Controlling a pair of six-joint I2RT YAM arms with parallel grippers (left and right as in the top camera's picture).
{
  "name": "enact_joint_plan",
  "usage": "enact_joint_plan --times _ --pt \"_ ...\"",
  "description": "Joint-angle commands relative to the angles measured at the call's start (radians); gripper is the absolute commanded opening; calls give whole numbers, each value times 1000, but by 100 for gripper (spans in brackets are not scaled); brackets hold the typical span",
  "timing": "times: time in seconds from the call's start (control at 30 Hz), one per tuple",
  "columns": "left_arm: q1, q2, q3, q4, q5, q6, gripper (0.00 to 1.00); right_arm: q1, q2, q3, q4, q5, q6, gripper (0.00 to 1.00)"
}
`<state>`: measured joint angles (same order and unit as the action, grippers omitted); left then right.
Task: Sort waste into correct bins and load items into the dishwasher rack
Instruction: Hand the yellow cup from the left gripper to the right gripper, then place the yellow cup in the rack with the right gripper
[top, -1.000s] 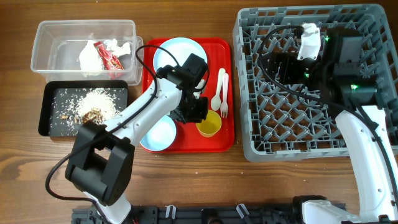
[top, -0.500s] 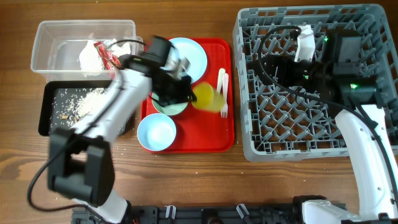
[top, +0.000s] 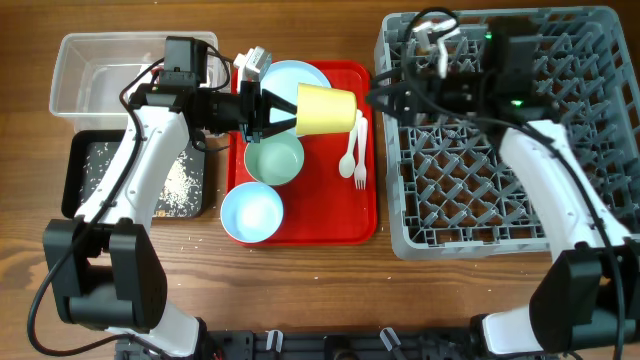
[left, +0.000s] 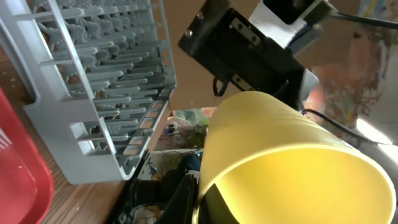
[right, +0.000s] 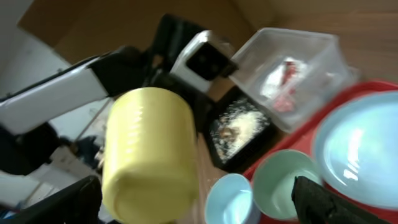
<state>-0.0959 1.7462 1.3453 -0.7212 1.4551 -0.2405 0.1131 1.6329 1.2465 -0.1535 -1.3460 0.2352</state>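
near, light blue bowl (top: 252, 212), mint bowl (top: 275, 160), white plastic fork and spoon (top: 355, 150) wait on the red tray (top: 320, 215); left gripper (top: 272, 112) clamps the small yellow cup (top: 328, 110) aloft above it, right gripper (top: 388, 98) gapes wide; beyond, grey pegged rack (top: 470, 190) looks unloaded

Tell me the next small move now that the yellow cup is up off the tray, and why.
Probably carry the yellow cup a little to the right, toward the dishwasher rack. The left hand grips it by the rim, lying sideways above the red tray. Its base faces the right hand, which is open at the rack's left edge.
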Motion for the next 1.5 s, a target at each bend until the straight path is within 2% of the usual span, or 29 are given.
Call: enact_joint_plan --times 0.0,0.07,0.27,0.33,0.4,0.43,0.53,0.57,0.67,0.73,0.83,0.93,1.0,1.17,1.23,1.33,1.47 --pt "2 -18 3 1 48 24 4 74 13 21 74 -69 71 96" --pt "2 -18 3 1 48 24 4 107 13 21 86 -69 79 94" --pt "2 -18 3 1 48 24 4 159 13 21 85 -62 80 78" --pt "2 -18 3 1 48 24 4 159 13 21 85 -57 82 70" --pt "2 -18 3 1 48 24 4 159 13 21 82 -41 83 67" --pt "2 -18 3 1 48 24 10 159 13 21 82 -37 83 65" --pt "2 -18 3 4 43 24 57 148 13 21 77 6 117 56" --pt "3 -18 3 9 27 24 65 139 13 21 60 37 126 56" --pt "4 -18 3 11 -145 24 77 102 -9 21 -71 200 122 55" --pt "3 -18 3 7 -369 24 81 77 -58 23 -221 365 87 55" --pt "2 -18 3 -10 -596 24 84 56 -136 51 -433 600 56 57" --pt "2 -18 3 -39 -790 24 86 57 -225 133 -738 953 58 60" --pt "2 -18 3 -54 -867 24 86 58 -250 172 -896 1075 91 60" --pt "2 -18 3 -79 -980 24 86 58 -220 185 -1234 1241 187 60" --pt "2 -18 3 -80 -999 24 86 58 -197 182 -1302 1250 191 60" --pt "2 -18 3 -80 -1008 24 86 58 -160 131 -1318 1250 191 59" --pt "2 -18 3 -83 -1008 24 86 74 -124 23 -1233 1247 209 59"
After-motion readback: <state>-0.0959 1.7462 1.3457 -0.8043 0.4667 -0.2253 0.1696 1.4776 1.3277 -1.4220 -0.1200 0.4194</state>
